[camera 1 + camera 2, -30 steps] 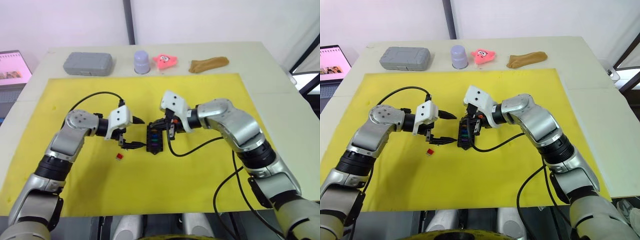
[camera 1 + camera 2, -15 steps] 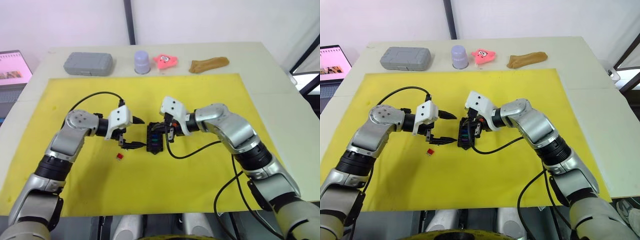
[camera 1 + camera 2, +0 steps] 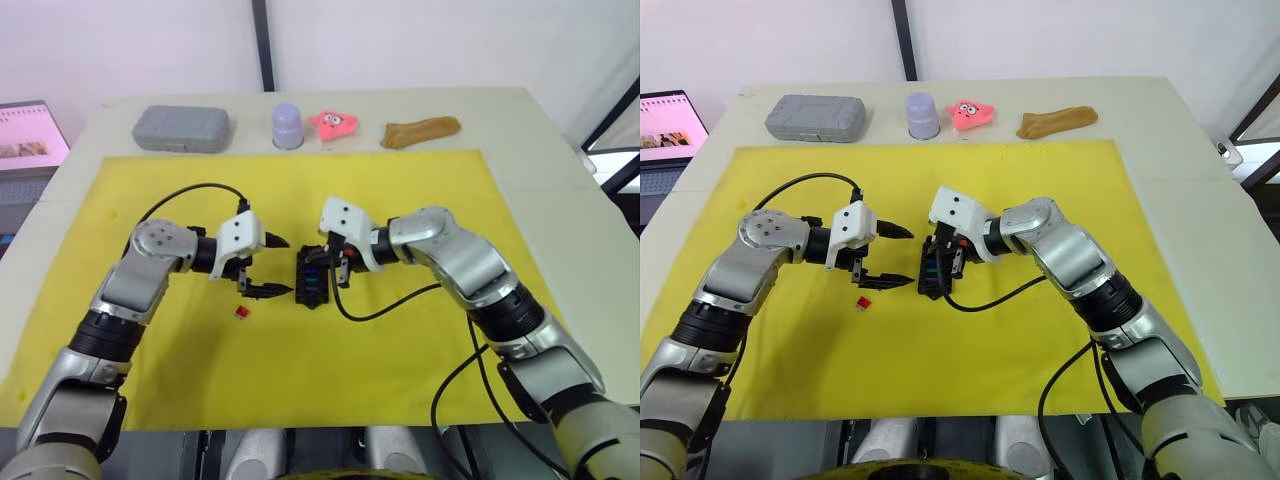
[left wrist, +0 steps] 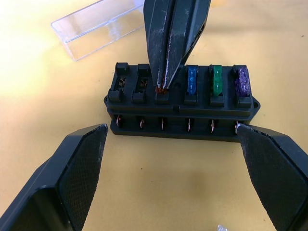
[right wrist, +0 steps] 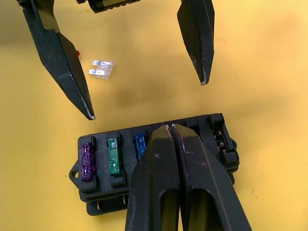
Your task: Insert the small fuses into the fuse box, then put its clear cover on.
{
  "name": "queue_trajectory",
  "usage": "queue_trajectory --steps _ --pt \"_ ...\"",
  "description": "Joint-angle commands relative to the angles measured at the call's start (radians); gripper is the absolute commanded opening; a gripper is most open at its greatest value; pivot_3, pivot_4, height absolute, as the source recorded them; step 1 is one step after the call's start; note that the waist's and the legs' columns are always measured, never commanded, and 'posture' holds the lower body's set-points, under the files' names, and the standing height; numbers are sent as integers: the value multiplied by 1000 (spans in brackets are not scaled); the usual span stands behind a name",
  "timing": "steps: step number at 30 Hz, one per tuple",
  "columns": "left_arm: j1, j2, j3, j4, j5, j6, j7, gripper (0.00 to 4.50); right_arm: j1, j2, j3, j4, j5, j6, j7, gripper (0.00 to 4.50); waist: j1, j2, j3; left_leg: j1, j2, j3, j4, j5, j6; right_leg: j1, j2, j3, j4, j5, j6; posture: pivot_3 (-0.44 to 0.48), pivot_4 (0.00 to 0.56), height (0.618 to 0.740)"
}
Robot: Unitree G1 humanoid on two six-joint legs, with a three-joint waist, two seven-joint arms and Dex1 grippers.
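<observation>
The black fuse box (image 3: 312, 280) lies mid-mat, with blue (image 4: 192, 79), green (image 4: 217, 79) and purple (image 4: 242, 81) fuses seated in one row. My right gripper (image 3: 338, 268) is shut, its tips pressing down on an orange fuse (image 4: 161, 90) in the slot beside the blue one. On the box's left my left gripper (image 3: 282, 266) stands open, one finger toward each end and neither touching it. A red fuse (image 3: 240, 313) and a pale grey fuse (image 5: 102, 69) lie loose on the mat below the left gripper. Just beyond the box lies the clear cover (image 4: 94, 26).
The yellow mat (image 3: 400, 380) covers most of the table. Along the far edge stand a grey case (image 3: 181, 128), a lavender cup (image 3: 288, 125), a pink toy (image 3: 333, 123) and a brown cloth piece (image 3: 420, 129). A laptop (image 3: 30, 135) sits off the table's left.
My right gripper has come down a little onto the top of the fuse box. The left arm has stayed where it was.
</observation>
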Motion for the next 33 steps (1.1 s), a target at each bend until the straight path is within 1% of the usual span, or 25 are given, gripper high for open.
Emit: queue_trajectory --steps 1,3,5,7,10,12,15,18,23,25,26,27,29,30,32,33 --pt "-12 10 18 -28 -10 -6 -2 4500 45 -26 72 72 -45 59 4 46 1 0 0 0 0 0 0 0 0 0 0 0 0 0 0 0 150 740" --pt "-18 13 24 -25 -15 -2 -5 4500 43 -7 14 45 -15 32 -1 46 2 0 0 0 0 0 0 0 0 0 0 0 0 0 0 0 150 740" --pt "-23 24 36 -29 -26 6 -14 4500 27 20 -82 5 34 15 -14 46 1 0 0 0 0 0 0 0 0 0 0 0 0 0 0 0 150 740" --pt "-26 36 51 -35 -42 16 -24 4500 15 31 -148 -28 72 25 -19 46 -1 0 0 -1 0 0 0 0 0 -1 0 0 0 0 0 0 150 740" --pt "-38 55 90 -17 -74 32 -31 4500 12 9 -209 -92 120 45 -11 46 -4 0 0 -3 0 0 0 0 0 -3 0 0 0 0 0 0 150 740" --pt "-40 75 120 -5 -95 40 -39 4500 33 -1 -259 -144 140 10 -22 46 -5 0 0 -4 0 -1 0 0 0 -4 0 0 0 0 0 0 150 740" --pt "-19 126 168 -1 -125 39 -69 4500 87 -74 -308 -239 149 -29 -6 46 -5 0 0 -5 0 -1 -1 0 0 -4 0 -1 -1 0 0 0 150 740" --pt "26 189 214 -14 -153 38 -109 4500 159 -198 -349 -306 147 -100 56 46 -4 0 0 -4 0 -1 -1 0 0 -4 0 -1 -2 0 0 0 150 740" --pt "107 286 253 -40 -180 41 -180 4500 241 -362 -400 -325 156 -182 149 46 -3 0 0 -4 0 0 -2 0 0 -3 0 -1 -2 0 0 0 150 740" --pt "137 346 262 -32 -172 53 -208 4500 298 -438 -438 -329 162 -224 200 46 -2 0 1 -4 1 0 -2 0 0 -3 0 -1 -3 0 0 0 150 740" --pt "150 384 272 -10 -167 55 -228 4500 347 -492 -474 -332 174 -245 246 46 -1 0 1 -4 1 0 -2 0 0 -3 1 -1 -3 0 0 0 150 740" --pt "162 416 282 13 -161 50 -240 4500 393 -537 -504 -333 177 -271 280 606 1 0 1 -4 1 0 -3 0 0 -3 1 -1 -3 0 0 0 150 740" --pt "179 458 294 55 -150 27 -253 4500 460 -596 -547 -324 176 -309 315 1342 5 0 1 -3 1 1 -4 -1 1 -2 1 -1 -5 0 0 0 150 740" --pt "181 472 298 82 -145 16 -256 4500 484 -614 -568 -310 174 -327 321 1951 6 0 1 -3 1 2 -4 -1 1 -2 1 -1 -5 0 0 0 150 740" --pt "181 489 301 118 -136 0 -260 4500 514 -636 -597 -289 175 -348 329 2916 6 1 1 -1 1 4 -4 -1 1 0 1 -1 -5 0 0 0 150 740" --pt "181 494 301 132 -131 -8 -260 4500 524 -642 -607 -281 175 -351 329 3554 7 1 1 0 1 7 -4 -1 1 0 1 -1 -5 0 0 0 150 740"
